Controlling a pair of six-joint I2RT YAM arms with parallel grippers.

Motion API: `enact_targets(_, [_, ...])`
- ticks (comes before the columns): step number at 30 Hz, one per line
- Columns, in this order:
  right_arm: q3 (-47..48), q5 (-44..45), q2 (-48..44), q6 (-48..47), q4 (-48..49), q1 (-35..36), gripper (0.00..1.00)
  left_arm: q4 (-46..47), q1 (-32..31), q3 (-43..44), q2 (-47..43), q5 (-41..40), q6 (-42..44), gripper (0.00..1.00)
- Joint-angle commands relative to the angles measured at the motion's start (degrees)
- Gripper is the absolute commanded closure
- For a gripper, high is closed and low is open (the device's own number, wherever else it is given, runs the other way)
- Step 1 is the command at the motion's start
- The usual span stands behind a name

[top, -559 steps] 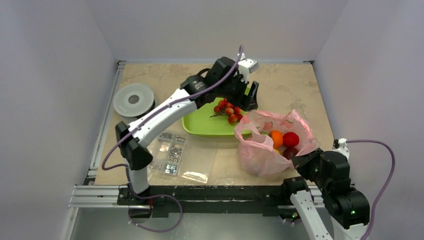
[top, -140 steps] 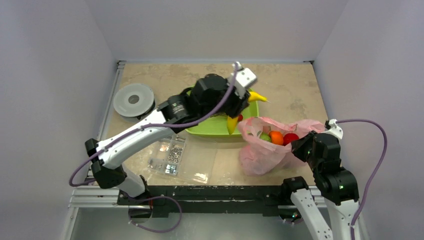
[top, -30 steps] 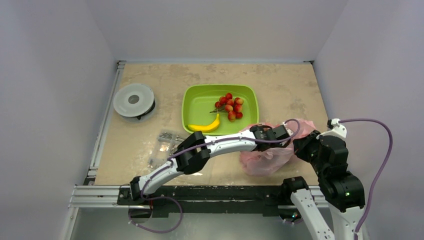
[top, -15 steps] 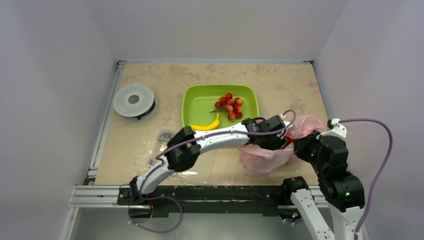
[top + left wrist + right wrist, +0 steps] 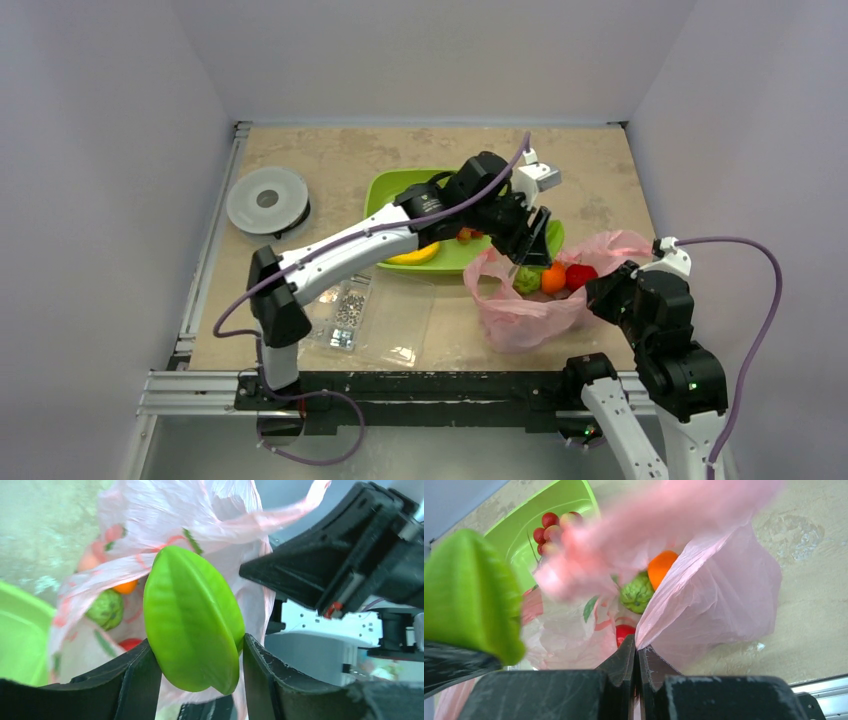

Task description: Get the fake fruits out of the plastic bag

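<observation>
left jaws clamped on green fruit piece (image 5: 192, 625), held just above plastic bag (image 5: 520, 315) mouth, likely headed for green tray (image 5: 385, 197) beside the bag; right jaws pinched shut on bag rim to keep it open; orange fruit (image 5: 553, 278), red fruit (image 5: 581, 275), bumpy green fruit (image 5: 526, 280) sit inside.

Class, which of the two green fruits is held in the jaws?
The smooth green fruit, ridged and pointed, clamped between the left jaws. The bumpy green fruit lies in the bag beside the orange fruit.
</observation>
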Motion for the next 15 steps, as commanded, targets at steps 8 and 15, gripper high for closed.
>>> enact_targets(8, [-0.19, -0.44, -0.23, 0.04, 2.27, -0.04, 1.00, -12.52, 5.08, -8.08, -14.09, -42.05, 20.70, 0.93])
enact_targets(15, [0.10, -0.29, -0.68, 0.04, 1.55, 0.01, 1.00, -12.18, 9.11, -13.90, -9.55, -66.72, 19.55, 1.00])
